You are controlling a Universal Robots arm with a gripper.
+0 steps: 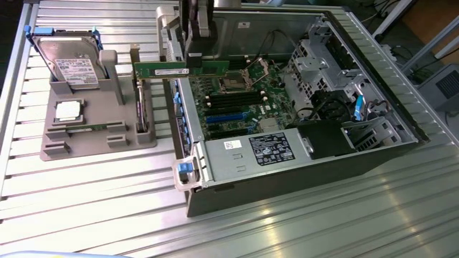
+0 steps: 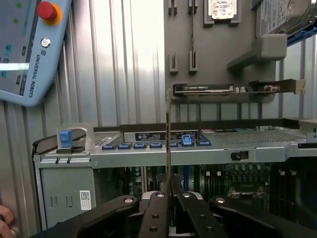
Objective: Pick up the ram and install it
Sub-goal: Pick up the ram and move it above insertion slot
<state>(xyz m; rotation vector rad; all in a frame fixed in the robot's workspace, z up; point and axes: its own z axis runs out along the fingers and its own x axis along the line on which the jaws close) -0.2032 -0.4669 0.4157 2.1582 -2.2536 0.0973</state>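
Over the open metal computer case's (image 1: pixel 287 180) edge, your black gripper (image 2: pixel 169 187) clamps the thin green ram stick (image 1: pixel 161 70); mid-carry, seating demands squaring it to the black slots (image 1: pixel 226 102).

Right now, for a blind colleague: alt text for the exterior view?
The fingers grip the ram, held level above the edge of the open computer case. A grey holder at the exterior view's left carries a hard drive and processor.

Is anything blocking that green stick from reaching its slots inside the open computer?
Nothing visible. The gripper holds the ram above the open case, and the black slots on the board lie uncovered.
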